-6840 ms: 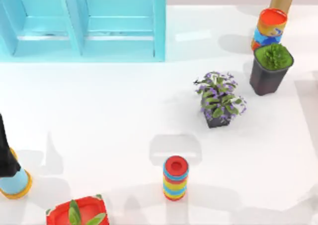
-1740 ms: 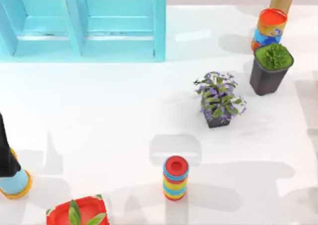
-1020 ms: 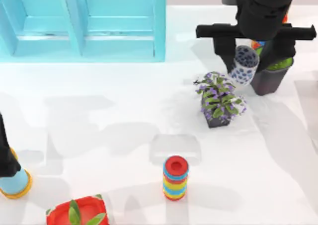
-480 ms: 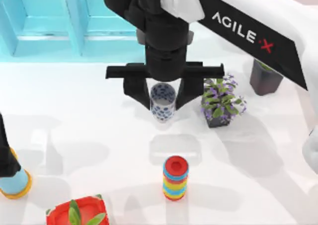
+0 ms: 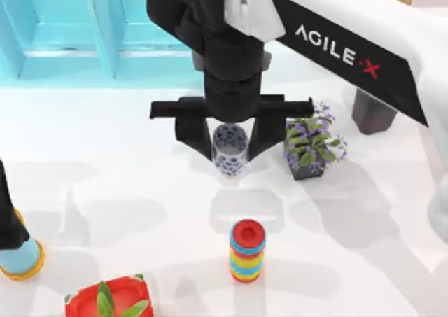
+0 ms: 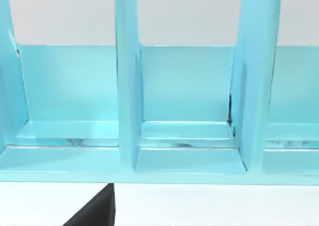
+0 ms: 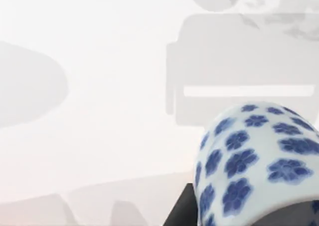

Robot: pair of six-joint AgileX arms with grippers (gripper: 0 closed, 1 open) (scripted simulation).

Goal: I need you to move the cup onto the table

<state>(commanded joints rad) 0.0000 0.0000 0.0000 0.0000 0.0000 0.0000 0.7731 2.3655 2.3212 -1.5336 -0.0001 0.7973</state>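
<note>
1. The right gripper [image 5: 230, 145], a black two-finger pincer on a white AgileX arm, hangs over the middle of the table [image 5: 126, 156]. Its fingers are spread only as wide as the cup and clamp it from both sides.
2. The cup [image 5: 229, 149] is one small white cylinder with a glossy glazed look, dotted with dark-blue flower shapes. It stands upright with its mouth open toward the overhead camera. Whether its base touches the table cannot be told.
3. In the right wrist view the cup [image 7: 254, 161] shows a rounded wall covered in blue flowers, above the smooth white table [image 7: 89, 111].
4. The table is a large, flat, plain white surface.
5. One striped cylinder [image 5: 247, 250] with a red top and red, blue and yellow bands stands nearer the front edge, apart from the cup.
6. One small dark pot with a purple-flowered plant [image 5: 310, 145] sits just to the right of the gripper.
7. One light-blue shelf unit [image 5: 112, 37], made of flat panels forming open compartments, stands at the back left. The left wrist view faces the same shelf unit [image 6: 184, 111].
8. The left arm [image 5: 8, 212] is parked at the table's left edge; I cannot tell how its fingers stand.
</note>
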